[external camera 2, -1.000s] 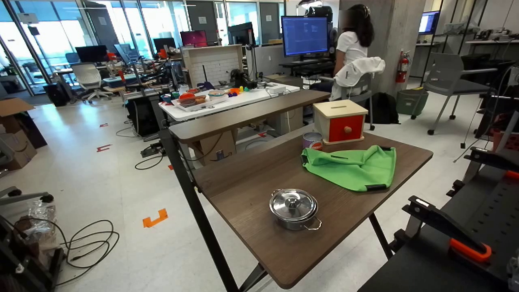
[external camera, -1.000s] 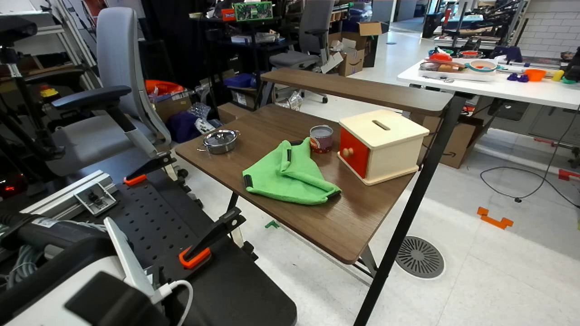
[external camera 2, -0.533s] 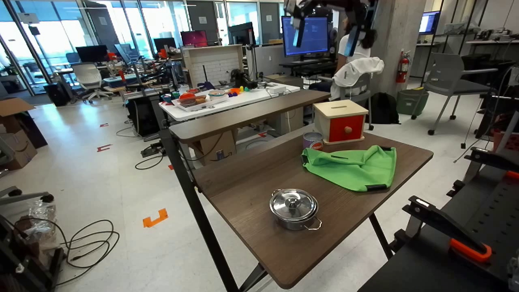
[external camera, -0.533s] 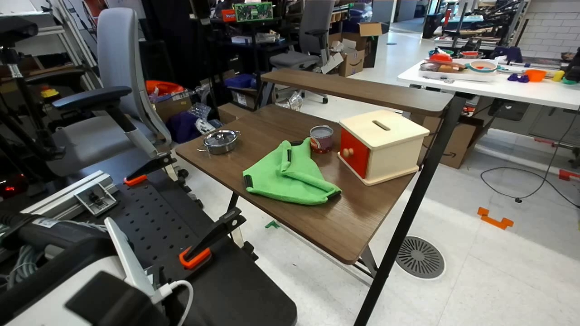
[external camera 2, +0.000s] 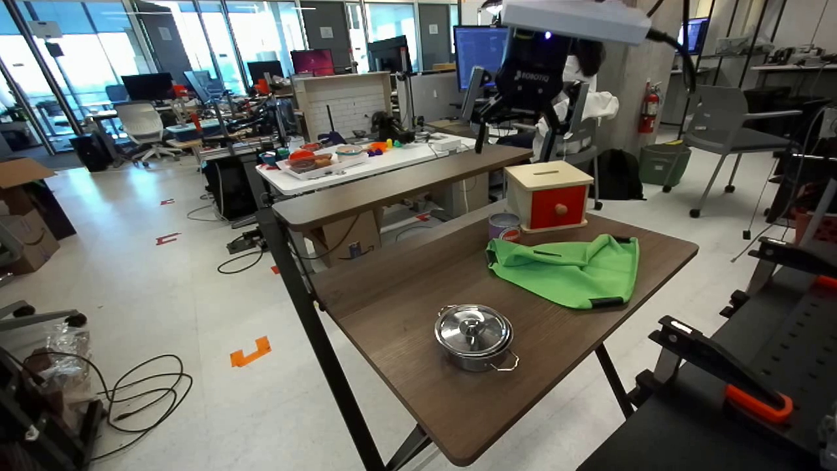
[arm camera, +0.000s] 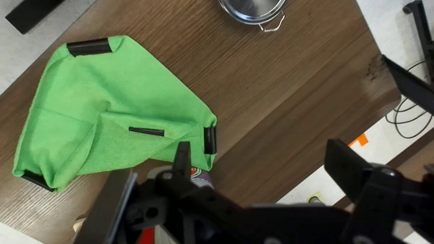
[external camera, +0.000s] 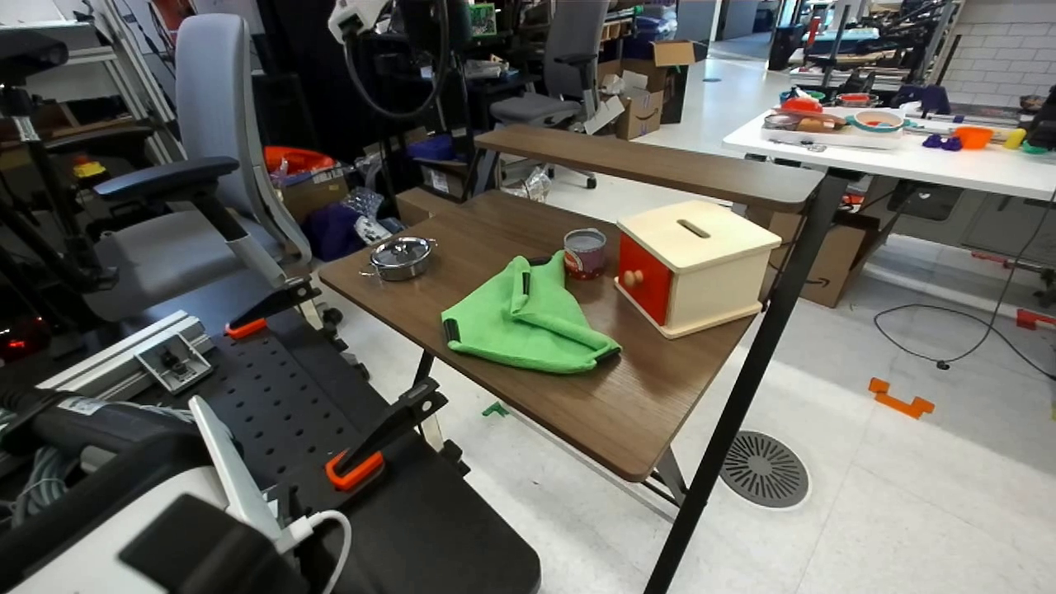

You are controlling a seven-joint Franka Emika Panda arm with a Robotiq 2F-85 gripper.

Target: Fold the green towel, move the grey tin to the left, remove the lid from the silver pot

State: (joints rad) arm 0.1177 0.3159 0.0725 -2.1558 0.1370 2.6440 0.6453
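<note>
High near the box (external camera 2: 558, 206), the gripper (external camera 2: 514, 149) hangs spread wide, holding nothing. I reckon folding the towel (external camera 2: 575, 269) is the step; next, descend and pinch an edge.

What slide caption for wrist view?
Rumpled green cloth towel and cropped round silver metal pot on a brown wood-grain table; open black end effector in foreground.

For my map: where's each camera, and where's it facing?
Wrist view: above the visible black gripper, facing the green cloth towel below.
Exterior view: nearest the round silver pot, facing the cream wooden box; gripper shows.
Exterior view: by the black bench, facing the brown wooden table; white arm part shows.
Both exterior views share the towel.
</note>
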